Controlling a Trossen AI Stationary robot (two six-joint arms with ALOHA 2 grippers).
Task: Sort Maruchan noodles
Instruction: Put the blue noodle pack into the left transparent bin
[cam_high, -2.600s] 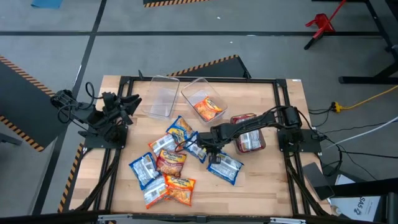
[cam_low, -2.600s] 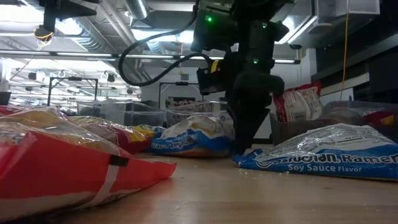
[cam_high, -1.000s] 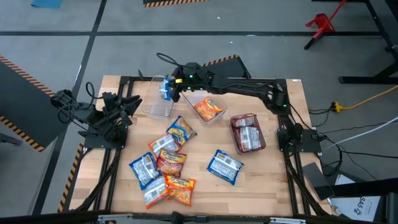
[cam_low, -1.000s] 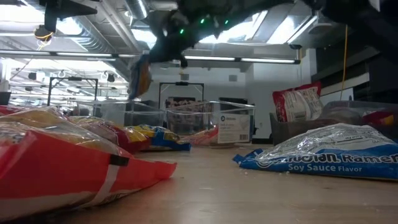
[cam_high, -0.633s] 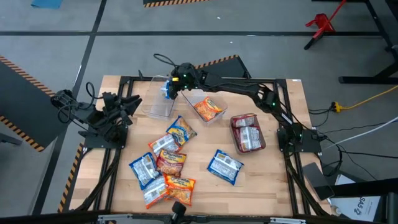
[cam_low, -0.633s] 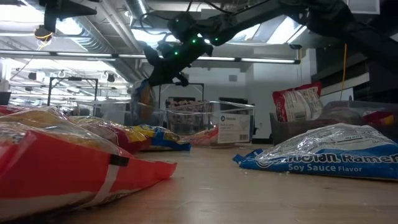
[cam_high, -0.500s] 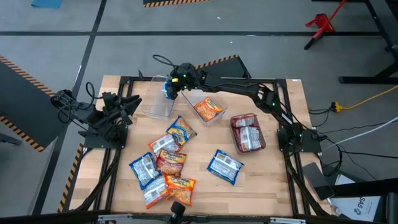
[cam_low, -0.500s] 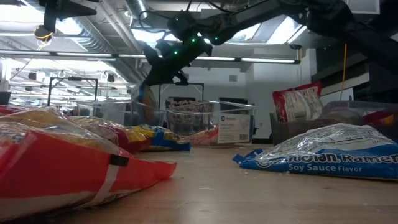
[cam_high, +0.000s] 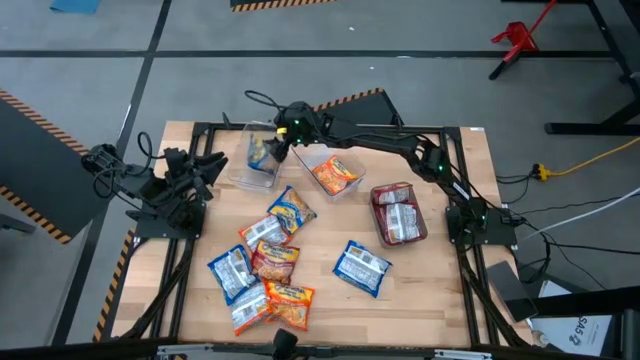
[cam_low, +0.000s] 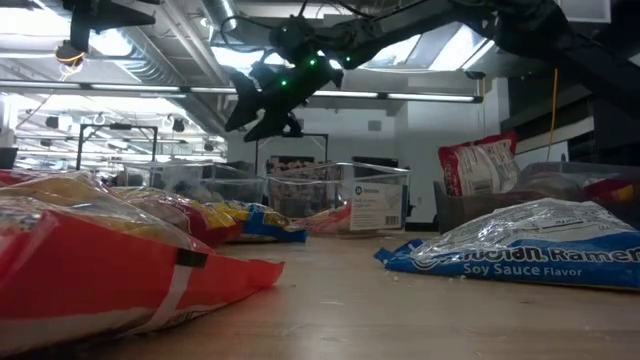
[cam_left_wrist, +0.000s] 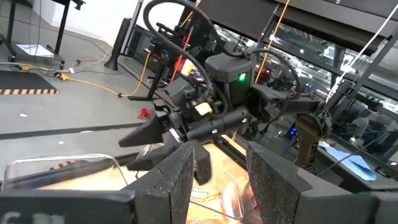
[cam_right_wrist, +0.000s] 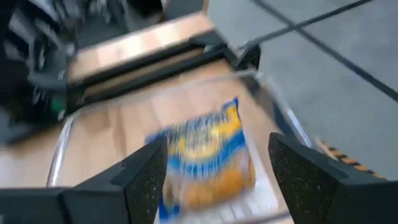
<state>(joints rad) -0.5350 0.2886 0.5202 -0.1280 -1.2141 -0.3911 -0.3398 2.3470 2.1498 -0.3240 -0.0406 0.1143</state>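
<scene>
The right gripper (cam_high: 277, 137) hangs above the clear bin (cam_high: 240, 170) at the far left of the table, and its jaws are now spread wide with nothing between them. A moment ago they were pinched shut on a blue-and-yellow noodle packet (cam_high: 261, 152); now that packet has dropped and lies inside the clear bin. The right wrist view shows the same packet (cam_right_wrist: 202, 158) down in the bin, past the open fingers (cam_right_wrist: 146, 177). So one more packet looks sorted. The next clear bin (cam_high: 345, 150) holds an orange packet (cam_high: 336, 175), and the grey bin (cam_high: 376, 205) holds red-brown packets (cam_high: 401, 218). Many loose noodle packets (cam_high: 270, 262) are on the wood table (cam_high: 440, 300), and a blue soy sauce packet (cam_high: 361, 268) lies apart from them. The left gripper (cam_high: 205, 165) waits at the table's left edge, jaws a little apart and empty. The job seems far from done.
</scene>
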